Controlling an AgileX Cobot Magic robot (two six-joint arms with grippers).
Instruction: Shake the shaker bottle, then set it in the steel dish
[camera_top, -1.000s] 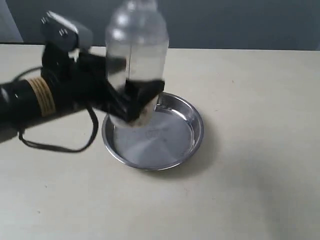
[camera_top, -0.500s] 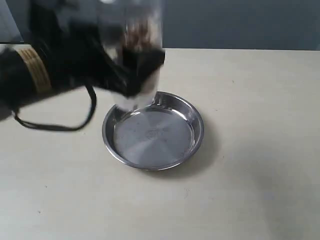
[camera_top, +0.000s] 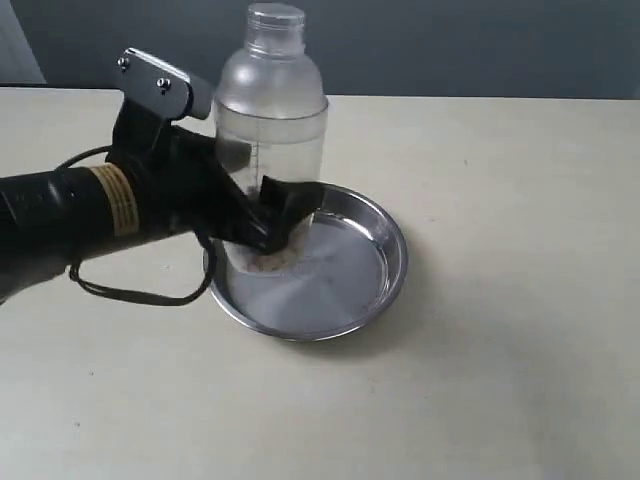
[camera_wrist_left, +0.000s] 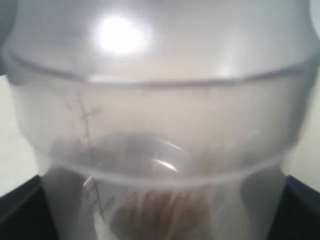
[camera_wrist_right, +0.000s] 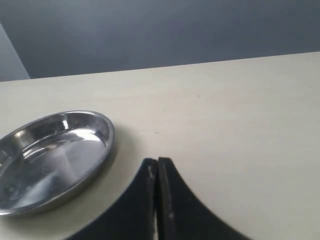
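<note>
The shaker bottle (camera_top: 272, 130) is held upright over the left part of the steel dish (camera_top: 392, 262), as seen in the exterior view. Its small round cap (camera_top: 276, 18) is on top, and its brown granules (camera_top: 268, 262) are gathered at the bottom. Whether its base touches the floor of the dish or hangs just above it cannot be told. Measuring marks (camera_wrist_left: 84, 116) are seen on the frosted wall in the left wrist view, which is almost filled by the bottle.

The lower body of the bottle is clamped by the left gripper (camera_top: 270, 225), with one black finger (camera_top: 292, 198) laid across its front. The left arm (camera_top: 70, 210) is stretched in from the left of the exterior view and is ringed by a yellow band. A black cable (camera_top: 140, 296) is looped below it, just beside the dish rim.

The dish is set on a pale table (camera_top: 500, 360), with a dark wall (camera_top: 450, 45) behind it.

The right gripper (camera_wrist_right: 157, 167) is seen only in the right wrist view. Its two fingertips are pressed together with nothing between them, and it is held over bare table near the dish, apart from its rim.
</note>
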